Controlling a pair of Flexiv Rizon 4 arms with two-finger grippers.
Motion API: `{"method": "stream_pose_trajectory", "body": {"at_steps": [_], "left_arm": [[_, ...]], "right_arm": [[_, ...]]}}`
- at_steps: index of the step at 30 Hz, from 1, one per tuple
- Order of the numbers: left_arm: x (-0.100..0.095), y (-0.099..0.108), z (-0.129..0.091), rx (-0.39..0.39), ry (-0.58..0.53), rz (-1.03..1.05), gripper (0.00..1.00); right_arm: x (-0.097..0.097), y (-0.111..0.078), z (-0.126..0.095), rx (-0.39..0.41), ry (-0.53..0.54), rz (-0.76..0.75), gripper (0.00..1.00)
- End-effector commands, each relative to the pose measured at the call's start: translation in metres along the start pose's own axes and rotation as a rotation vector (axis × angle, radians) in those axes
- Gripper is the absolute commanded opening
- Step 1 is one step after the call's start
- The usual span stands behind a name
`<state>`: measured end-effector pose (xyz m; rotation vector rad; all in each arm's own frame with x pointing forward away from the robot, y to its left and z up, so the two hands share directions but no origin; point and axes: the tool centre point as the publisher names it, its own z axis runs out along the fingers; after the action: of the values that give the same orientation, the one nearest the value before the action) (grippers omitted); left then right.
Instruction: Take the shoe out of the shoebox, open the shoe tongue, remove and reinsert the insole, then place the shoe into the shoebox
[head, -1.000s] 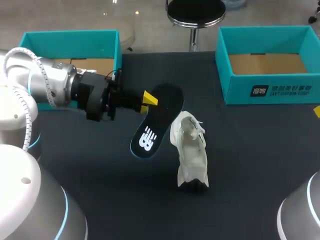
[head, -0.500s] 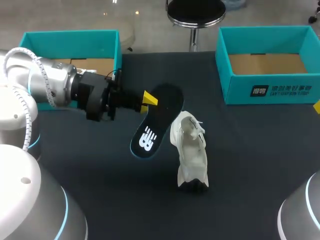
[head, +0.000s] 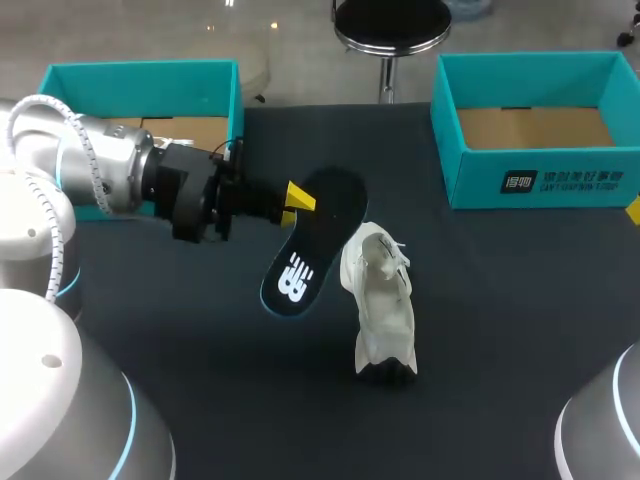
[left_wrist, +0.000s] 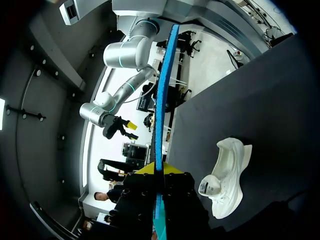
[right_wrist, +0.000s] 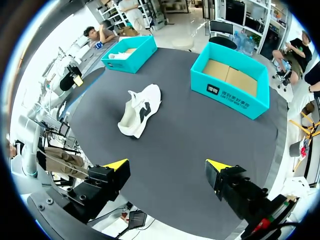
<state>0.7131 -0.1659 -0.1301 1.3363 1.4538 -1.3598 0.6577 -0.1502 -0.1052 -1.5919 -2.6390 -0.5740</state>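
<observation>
The dark bench (head: 500, 330) is seen from above, with clock directions read from its middle. One teal shoebox (head: 140, 75) is set at ten o'clock and a second shoebox (head: 540, 180) at two o'clock. Both are left open-topped, so either can be reached from above when the shoe is returned.

The left arm (head: 110, 170) is brought in from nine o'clock. The white shoe (head: 382, 300) is set upright near the middle, outside both boxes. Its opening is turned upward, which probably keeps the mouth reachable for reinsertion.

The dark insole (head: 315, 240) is held out of the shoe, just at the shoe's ten o'clock. It is clamped by its edge in the left claw (head: 297, 200). In the left wrist view it is seen edge-on, pinched between the two fingers. Most of its length is left free, apparently so the free end can be fed into the shoe.

The right claw (right_wrist: 167, 166) is held spread wide, clear of everything, near the bench edge at three o'clock.
</observation>
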Motion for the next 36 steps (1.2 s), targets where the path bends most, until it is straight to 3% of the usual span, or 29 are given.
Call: {"method": "stream_pose_trajectory", "body": {"at_steps": [1,8,16,22,36], "left_arm": [[0.000,-0.001,0.000,-0.001,0.003,0.000,0.00],[0.000,-0.001,0.000,-0.001,0.003,0.000,0.00],[0.023,-0.008,0.011,-0.024,0.134,-0.114,0.00],[0.037,-0.015,0.014,0.041,0.185,-0.298,0.00],[0.057,-0.027,0.024,0.137,0.221,-0.477,0.00]], "right_arm": [[-0.001,0.002,0.000,0.006,0.002,0.001,1.00],[-0.001,0.002,0.000,0.006,0.002,0.001,1.00],[-0.001,0.002,0.000,0.006,0.002,0.001,1.00],[-0.001,0.002,0.000,0.006,0.002,0.001,1.00],[-0.001,0.002,0.000,0.006,0.002,0.001,1.00]]}}
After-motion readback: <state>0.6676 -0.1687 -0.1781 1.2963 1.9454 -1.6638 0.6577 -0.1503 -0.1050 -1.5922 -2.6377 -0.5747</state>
